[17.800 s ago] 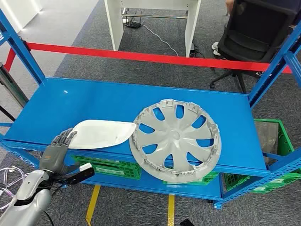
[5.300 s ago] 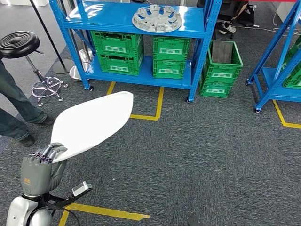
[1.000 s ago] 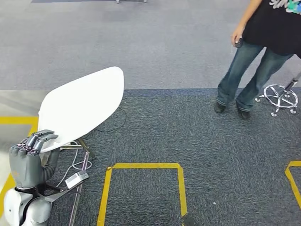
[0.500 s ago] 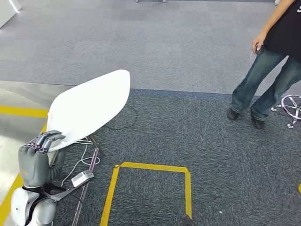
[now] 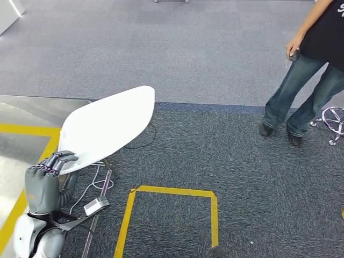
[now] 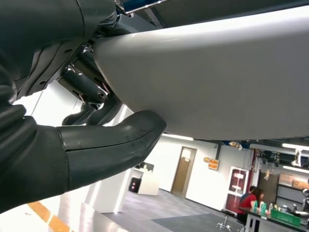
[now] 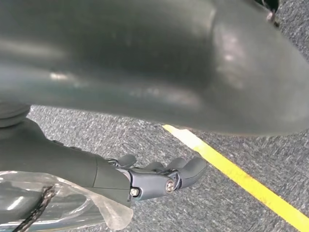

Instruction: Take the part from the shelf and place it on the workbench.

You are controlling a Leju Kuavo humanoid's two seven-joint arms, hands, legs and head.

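Note:
The part is a long white curved panel (image 5: 106, 129), carried above the floor at the left of the head view. My left hand (image 5: 42, 183) grips its near end, fingers curled over the rim and thumb underneath. The left wrist view shows the panel's pale underside (image 6: 218, 82) resting on the thumb (image 6: 109, 150), with the darker fingers behind it. My right hand (image 7: 146, 176) hangs over the grey carpet, fingers loosely extended and holding nothing.
A person in jeans (image 5: 304, 102) stands at the right, beside a chrome stool base (image 5: 333, 121). A yellow tape rectangle (image 5: 170, 191) marks the dark carpet ahead. A cable and metal stand legs (image 5: 103, 177) lie below the panel. Shiny floor (image 5: 24, 134) lies at the left.
The panel left the blue shelf and is now carried in my left hand. Over the last second the panel and my left hand shifted slightly; the grip looks the same.

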